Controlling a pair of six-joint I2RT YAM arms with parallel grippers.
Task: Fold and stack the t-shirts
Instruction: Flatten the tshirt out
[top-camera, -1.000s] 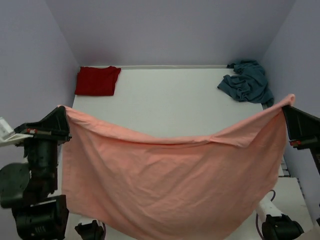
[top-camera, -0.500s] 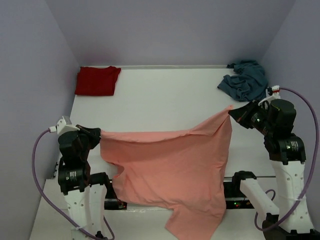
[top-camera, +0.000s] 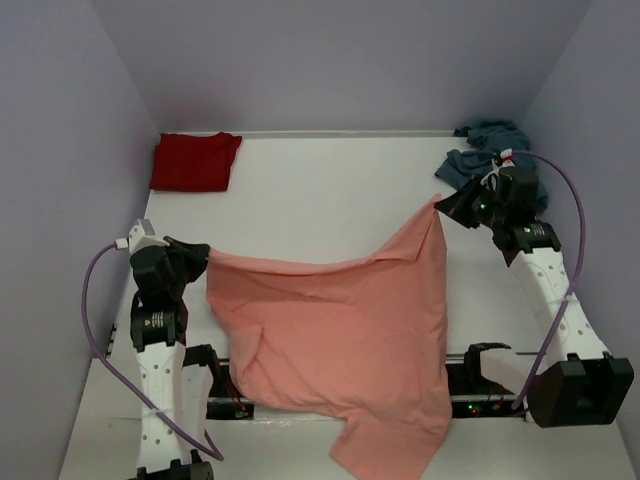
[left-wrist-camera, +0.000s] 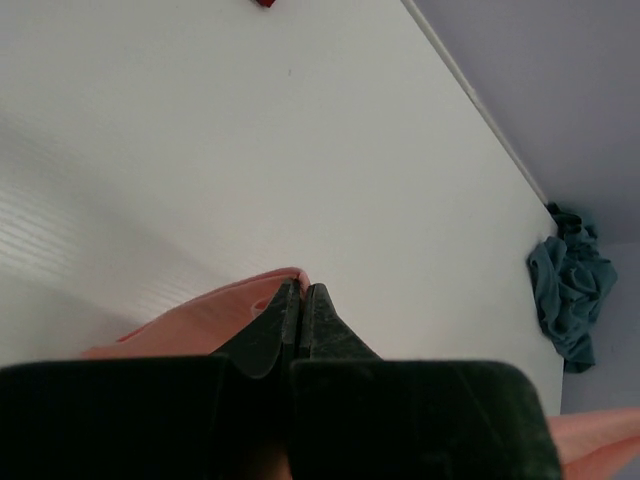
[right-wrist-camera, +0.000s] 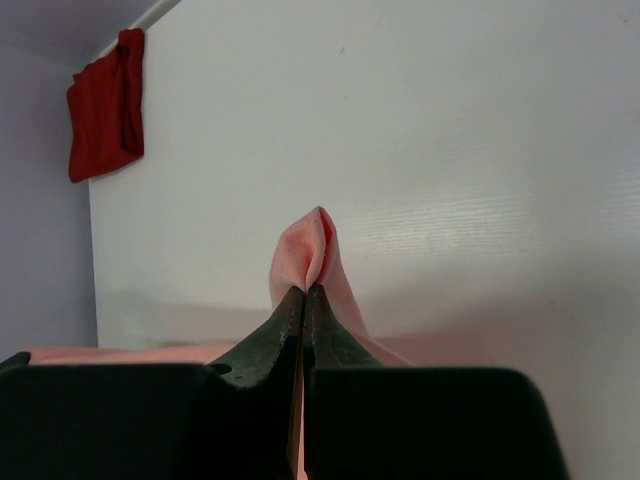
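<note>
The salmon-pink t-shirt hangs spread between both arms above the near half of the table, its lower part draping over the front edge. My left gripper is shut on its left corner. My right gripper is shut on the other corner, held farther back and higher. The dark red t-shirt lies folded at the far left corner, also visible in the right wrist view. The teal-blue t-shirt lies crumpled at the far right, partly behind my right arm.
The white table is walled in by lavender panels on three sides. The arm bases and a black rail sit along the near edge, partly under the hanging cloth.
Both arms have come down and drawn closer together, lowering the pink shirt over the table. In the last half second the right gripper moved farther back and left; the left barely shifted.
</note>
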